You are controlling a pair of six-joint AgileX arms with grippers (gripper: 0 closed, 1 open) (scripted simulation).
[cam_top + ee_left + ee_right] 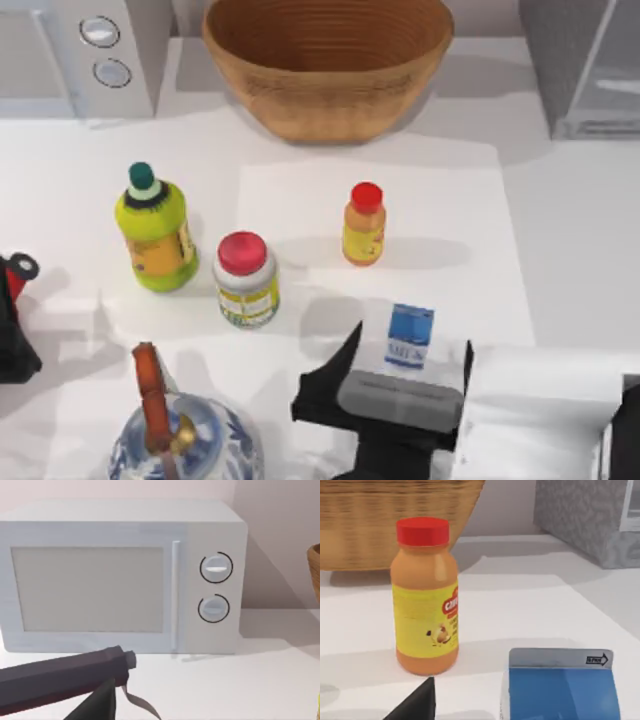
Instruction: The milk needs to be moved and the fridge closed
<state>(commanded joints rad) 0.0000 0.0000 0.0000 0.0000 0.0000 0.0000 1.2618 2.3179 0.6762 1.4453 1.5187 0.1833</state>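
One carton — milk (410, 337) — upright between right gripper (408, 362) fingers.

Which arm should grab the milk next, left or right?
Right. In the top view the right gripper sits directly beside the milk, jaws spread either side. The left gripper is parked at the table's left edge, facing the microwave.

you can see the lower part of the milk (410, 338) in the top view; the right gripper (405, 385) doesn't cover it. the fridge (585, 62) is cut by the top view's upper right corner. the left gripper (12, 320) runs off the left edge, so its fingers stay unreadable.
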